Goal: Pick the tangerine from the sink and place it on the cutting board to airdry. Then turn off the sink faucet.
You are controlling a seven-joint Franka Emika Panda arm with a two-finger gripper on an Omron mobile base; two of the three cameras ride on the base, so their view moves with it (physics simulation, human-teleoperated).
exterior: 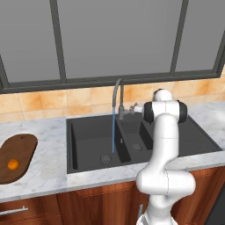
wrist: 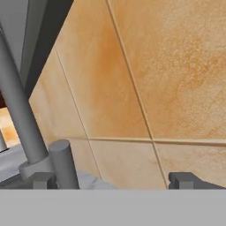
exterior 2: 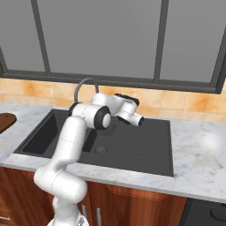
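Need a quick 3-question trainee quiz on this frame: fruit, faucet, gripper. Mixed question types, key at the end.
1. True or false: the tangerine lies on the cutting board.
2. Is water running from the sink faucet? A) yes, a blue stream falls into the sink; B) no, it is off.
3. Fill in: in the hand view the gripper is ____, with the faucet's lever handle rising by its left fingertip.

Key: 1 true; 2 A; 3 open.
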